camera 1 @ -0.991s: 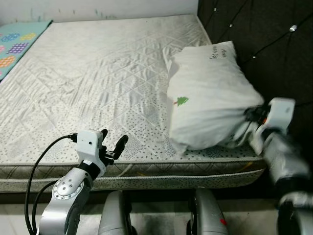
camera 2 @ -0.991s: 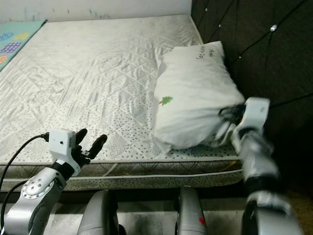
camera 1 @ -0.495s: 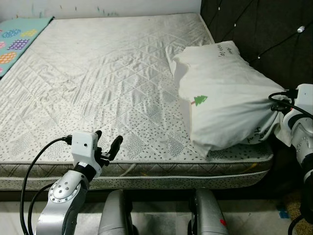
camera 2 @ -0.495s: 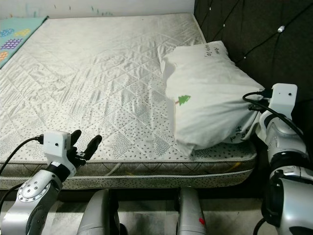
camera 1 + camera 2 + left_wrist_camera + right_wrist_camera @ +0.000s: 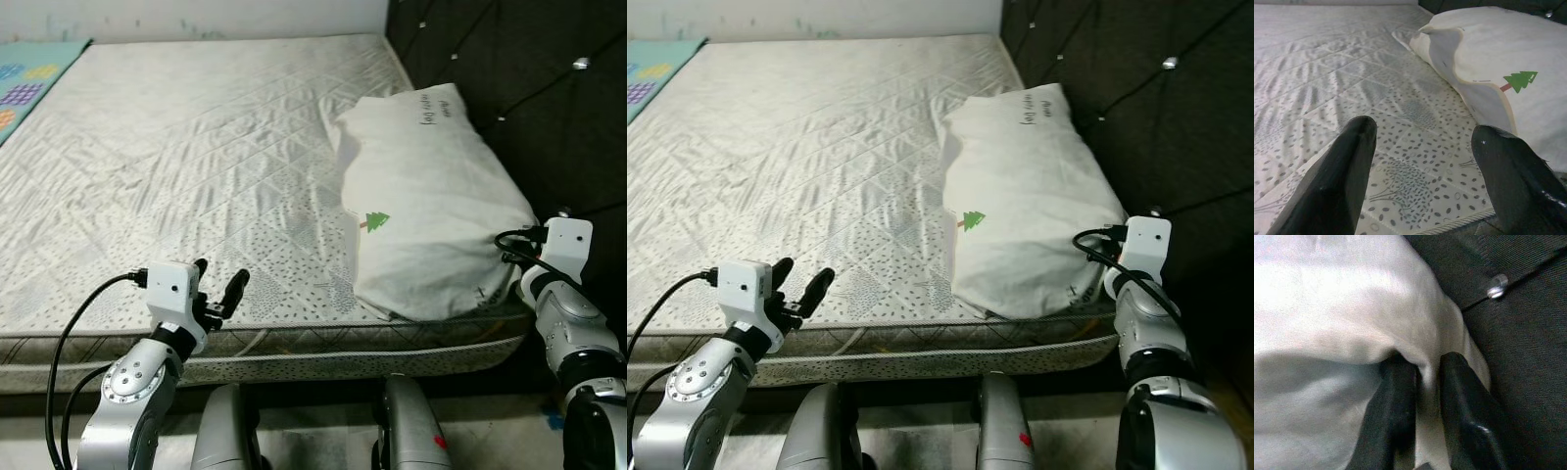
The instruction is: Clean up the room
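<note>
A white pillow [image 5: 431, 211] with a small green tree print lies flat on the right side of the mattress [image 5: 176, 147], against the dark tufted headboard [image 5: 529, 88]. My right gripper [image 5: 1422, 396] is shut on a fold of the pillow's near right corner, its fingers [image 5: 1396, 411] pinching the cloth beside the headboard; the right wrist [image 5: 558, 250] sits at that corner. My left gripper [image 5: 217, 290] is open and empty, low at the mattress's front edge, well to the left of the pillow [image 5: 1488, 58].
The mattress front edge [image 5: 294, 343] runs across just ahead of me. A colourful play mat [image 5: 29, 83] lies at the far left on the mattress. My two legs [image 5: 313, 431] stand below the edge.
The pillow, lifted and bunched a second ago, has come down and lies flat by the headboard. My right arm has drawn lower with its corner. The camera has shifted slightly.
</note>
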You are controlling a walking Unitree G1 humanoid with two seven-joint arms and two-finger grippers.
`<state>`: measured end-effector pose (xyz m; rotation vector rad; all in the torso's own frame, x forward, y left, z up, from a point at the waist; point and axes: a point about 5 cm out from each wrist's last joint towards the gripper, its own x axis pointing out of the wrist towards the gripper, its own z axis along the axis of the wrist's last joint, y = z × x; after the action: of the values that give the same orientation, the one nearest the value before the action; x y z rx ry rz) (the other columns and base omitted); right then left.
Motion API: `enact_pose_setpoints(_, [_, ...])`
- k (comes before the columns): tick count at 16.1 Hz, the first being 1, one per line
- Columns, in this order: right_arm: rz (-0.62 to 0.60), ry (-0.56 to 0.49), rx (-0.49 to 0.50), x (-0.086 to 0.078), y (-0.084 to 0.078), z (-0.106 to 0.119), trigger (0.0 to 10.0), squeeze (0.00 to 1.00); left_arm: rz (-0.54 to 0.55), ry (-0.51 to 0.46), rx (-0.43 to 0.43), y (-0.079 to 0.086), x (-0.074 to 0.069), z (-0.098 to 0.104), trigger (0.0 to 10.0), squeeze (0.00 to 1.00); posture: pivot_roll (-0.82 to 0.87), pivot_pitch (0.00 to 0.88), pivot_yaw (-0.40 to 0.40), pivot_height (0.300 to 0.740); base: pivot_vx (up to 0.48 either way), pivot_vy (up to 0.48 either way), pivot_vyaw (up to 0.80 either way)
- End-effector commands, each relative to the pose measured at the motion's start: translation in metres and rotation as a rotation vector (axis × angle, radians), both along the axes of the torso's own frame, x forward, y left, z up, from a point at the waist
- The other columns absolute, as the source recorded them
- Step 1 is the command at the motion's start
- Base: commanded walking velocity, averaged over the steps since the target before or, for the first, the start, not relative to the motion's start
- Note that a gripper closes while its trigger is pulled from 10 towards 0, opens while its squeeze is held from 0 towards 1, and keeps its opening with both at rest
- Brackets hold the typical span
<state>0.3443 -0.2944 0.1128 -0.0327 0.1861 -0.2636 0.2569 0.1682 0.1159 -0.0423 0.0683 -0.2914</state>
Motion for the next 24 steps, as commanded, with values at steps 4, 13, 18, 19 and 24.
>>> enact_pose_setpoints(4, [0.004, -0.105, -0.039, 0.008, 0.009, 0.020, 10.0, 1.00, 0.018, 0.002, 0.008, 0.001, 0.003, -0.003, 10.0, 0.00, -0.04, 0.043, 0.017, 0.576, 0.000, 0.000, 0.00])
enact_pose_setpoints(13, [0.149, -0.299, 0.118, -0.002, 0.087, 0.040, 10.0, 1.00, 0.143, -0.019, 0.036, 0.011, 0.005, -0.002, 10.0, 0.00, -0.06, 0.046, -0.007, 0.576, 0.000, 0.000, 0.00])
enact_pose_setpoints(18, [0.292, -0.246, 0.158, -0.029, 0.126, 0.023, 10.0, 1.00, 0.167, -0.016, 0.028, 0.008, 0.005, -0.008, 10.0, 0.00, -0.07, 0.009, -0.012, 0.576, 0.000, 0.000, 0.00])
enact_pose_setpoints(19, [0.308, -0.231, 0.151, -0.035, 0.130, 0.022, 10.0, 1.00, 0.195, -0.020, 0.011, 0.011, 0.005, -0.009, 10.0, 0.00, -0.08, 0.000, -0.014, 0.576, 0.000, 0.000, 0.00])
enact_pose_setpoints(24, [0.352, -0.274, 0.192, -0.035, 0.137, 0.039, 10.0, 0.00, 0.203, -0.040, -0.019, 0.007, 0.006, -0.008, 10.0, 0.00, -0.08, 0.000, -0.014, 0.576, 0.000, 0.000, -0.08])
